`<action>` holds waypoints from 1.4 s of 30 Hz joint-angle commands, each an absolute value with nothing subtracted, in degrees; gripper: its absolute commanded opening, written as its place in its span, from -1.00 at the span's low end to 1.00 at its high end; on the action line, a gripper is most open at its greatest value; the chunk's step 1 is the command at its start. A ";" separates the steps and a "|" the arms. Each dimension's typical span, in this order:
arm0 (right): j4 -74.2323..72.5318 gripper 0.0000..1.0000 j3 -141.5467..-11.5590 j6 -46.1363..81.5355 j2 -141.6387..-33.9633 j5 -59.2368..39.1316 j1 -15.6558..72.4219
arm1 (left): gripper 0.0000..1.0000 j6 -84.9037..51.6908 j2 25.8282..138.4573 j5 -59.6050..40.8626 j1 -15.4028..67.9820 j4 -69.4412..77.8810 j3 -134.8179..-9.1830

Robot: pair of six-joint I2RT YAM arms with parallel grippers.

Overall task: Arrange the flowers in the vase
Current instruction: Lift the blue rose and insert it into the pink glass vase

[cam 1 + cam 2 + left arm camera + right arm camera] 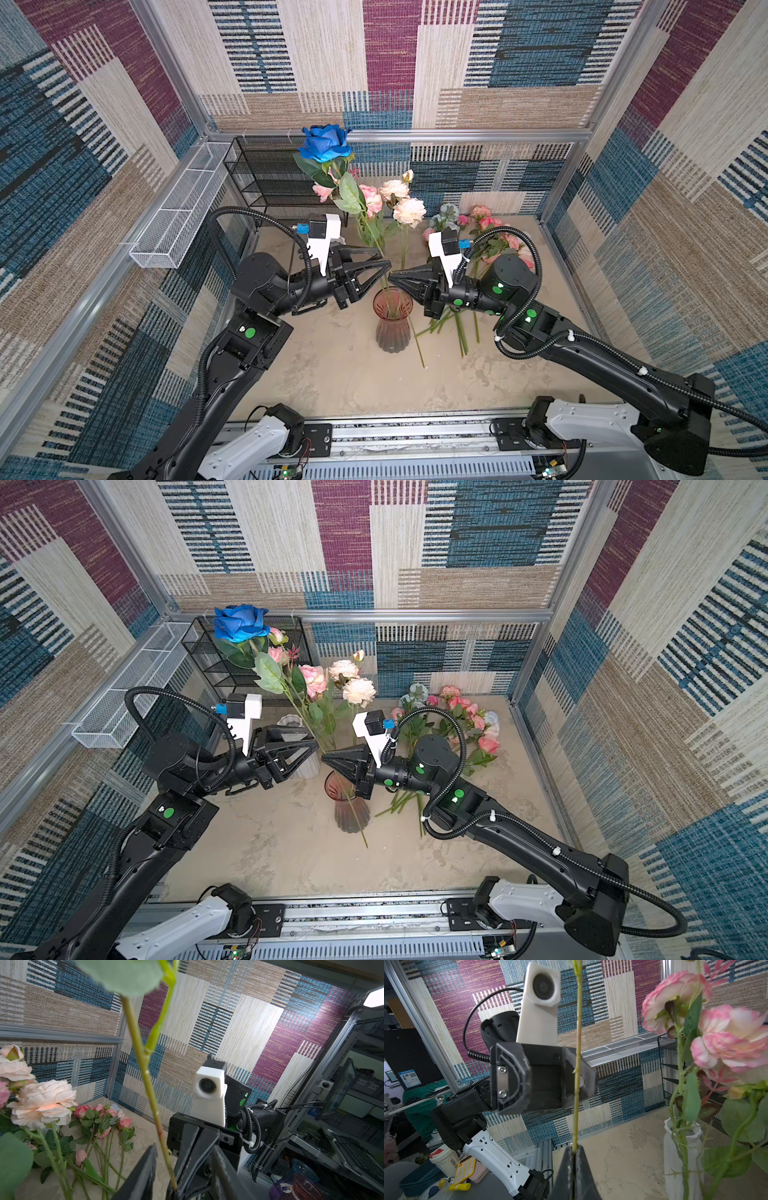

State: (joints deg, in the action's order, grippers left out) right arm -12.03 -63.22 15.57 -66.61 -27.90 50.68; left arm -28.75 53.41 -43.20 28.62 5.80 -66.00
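The step in hand looks like a handover of the blue rose (324,143) above the red vase (392,332). The right gripper (392,277) is clamped on the stem (575,1109) at about its middle. The rose stands tilted, with the bloom high toward the back wall. The lower end of the stem is not in the vase; in both top views it hangs past the side of it, above the table (332,374). The left gripper (386,259) meets the right one almost tip to tip. Its jaws stand apart with the stem between them, and no pinch is made yet.

The task seems partly done. A few stems seem to stand in the red vase, some pink blooms stand in a white vase (671,1147) behind, and many flowers (494,245) lie on the table at the right.

The next move calls for the left jaws to shut firmly on the stem before the right gripper lets go (the stem is thin and could slip or turn). Then the lower end must come over the mouth of the red vase and go down without pushing the stems there.
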 commanded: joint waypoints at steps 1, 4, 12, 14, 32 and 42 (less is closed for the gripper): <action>-12.30 -1.00 -63.43 15.44 -67.01 -27.28 51.04 | -0.38 -30.17 53.61 -44.37 28.65 8.80 -66.26; -11.97 -1.00 -63.20 15.25 -66.73 -26.84 51.15 | -0.63 -29.80 53.66 -43.64 28.65 8.09 -66.27; -9.92 -0.19 -61.84 14.78 -64.34 -23.48 51.23 | -1.00 -28.13 53.90 -41.82 28.64 5.82 -68.01; -8.96 0.12 -61.21 14.29 -63.05 -21.33 51.22 | -1.00 -26.89 54.36 -41.34 28.65 4.37 -69.15; -1.06 0.29 -59.24 9.23 -49.62 -6.98 51.15 | -1.00 0.43 66.98 -25.88 28.64 -15.10 -92.37; -0.84 0.29 -57.75 9.27 -48.28 -5.94 51.17 | -1.00 -1.32 70.15 -23.55 28.83 -12.05 -84.46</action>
